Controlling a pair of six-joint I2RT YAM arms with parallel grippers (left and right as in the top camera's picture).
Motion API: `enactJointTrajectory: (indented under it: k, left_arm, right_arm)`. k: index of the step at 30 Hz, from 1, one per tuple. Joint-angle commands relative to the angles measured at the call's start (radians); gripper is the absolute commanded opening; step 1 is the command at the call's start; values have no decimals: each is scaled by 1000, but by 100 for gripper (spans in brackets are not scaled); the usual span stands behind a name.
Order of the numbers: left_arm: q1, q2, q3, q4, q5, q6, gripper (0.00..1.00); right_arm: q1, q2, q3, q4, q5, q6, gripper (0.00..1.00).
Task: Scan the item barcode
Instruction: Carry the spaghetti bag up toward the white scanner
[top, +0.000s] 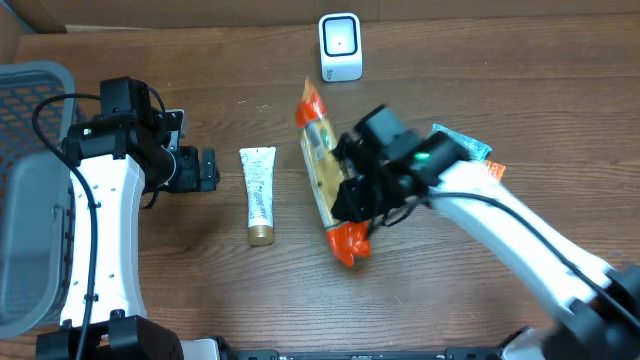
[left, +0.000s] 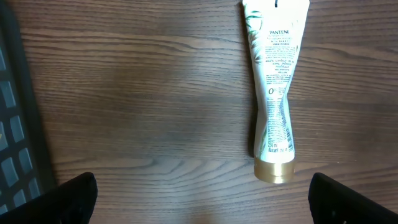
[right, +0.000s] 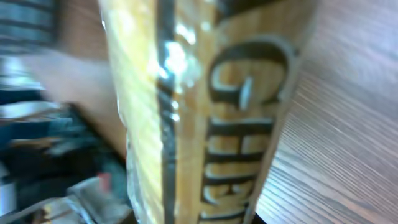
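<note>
Right gripper (top: 352, 196) clamps the packet (top: 318, 150) mid-table, near the scanner (top: 340, 47), likely so its barcode can be turned that way. Left gripper (top: 207, 168) hangs open beside the tube (top: 260, 195), clear of the action.

The left arm (top: 100, 230) comes up from 7 o'clock and turns at the wrist toward 3 o'clock, with the left gripper (top: 205, 168) spread wide. The right arm (top: 520, 230) reaches from 4 o'clock toward 10 o'clock, with the right gripper (top: 352, 200) pinched on the spaghetti packet (top: 318, 140)
</note>
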Motion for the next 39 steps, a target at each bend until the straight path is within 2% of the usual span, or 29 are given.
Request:
enactJointTrajectory:
  k: [1,8,21,24,27,31,35,39]
  left_arm:
    - [-2,2,0,0,0,19,100]
    - [-2,2,0,0,0,19,99]
    - [-2,2,0,0,0,19,99]
    - [-2,2,0,0,0,19,100]
    - [-2,2,0,0,0,19,99]
    - [-2,2,0,0,0,19,99]
    - [-2,2,0,0,0,19,100]
    - [-2,2,0,0,0,19,100]
  right_arm:
    - [-87,-122,58,40,-255,-45,4]
    - [-249,-168,57,66,-619,-45,4]
    - [-274,-167,56,103,-619,-26,3]
    - [-269,-160,72,101,-473,57,3]
    - [-254,-120,143,45,-275,80,3]
    - [-232,22,352,-111,6,52,3]
    - [-189,262,667,-288,289,-1,3]
    - [-138,455,862,-302,687,-12,3]
